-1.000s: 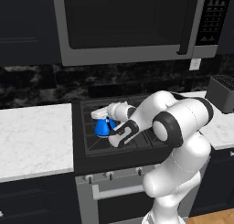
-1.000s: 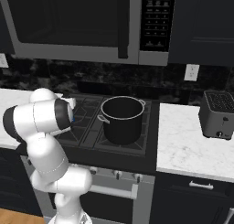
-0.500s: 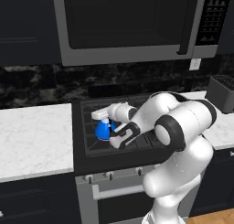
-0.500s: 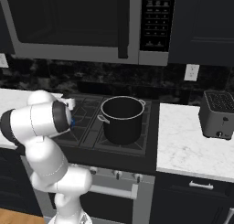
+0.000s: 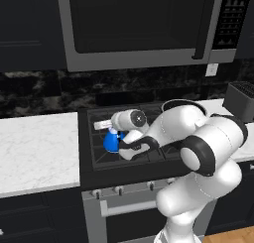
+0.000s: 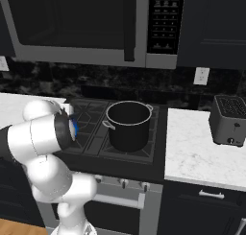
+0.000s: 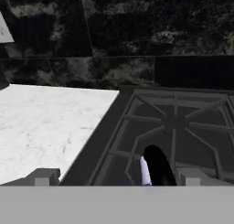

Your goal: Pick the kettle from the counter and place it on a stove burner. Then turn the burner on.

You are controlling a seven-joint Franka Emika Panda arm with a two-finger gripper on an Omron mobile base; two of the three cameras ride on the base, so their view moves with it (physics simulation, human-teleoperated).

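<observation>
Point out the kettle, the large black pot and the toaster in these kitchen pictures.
kettle (image 5: 111,142), left base view, on its blue dome body.
large black pot (image 6: 128,132), right base view, on its front wall.
toaster (image 6: 230,121), right base view, on its front face.

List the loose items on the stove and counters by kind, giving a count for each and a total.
Kettle: 1
Pot: 1
Toaster: 1
Total: 3
</observation>
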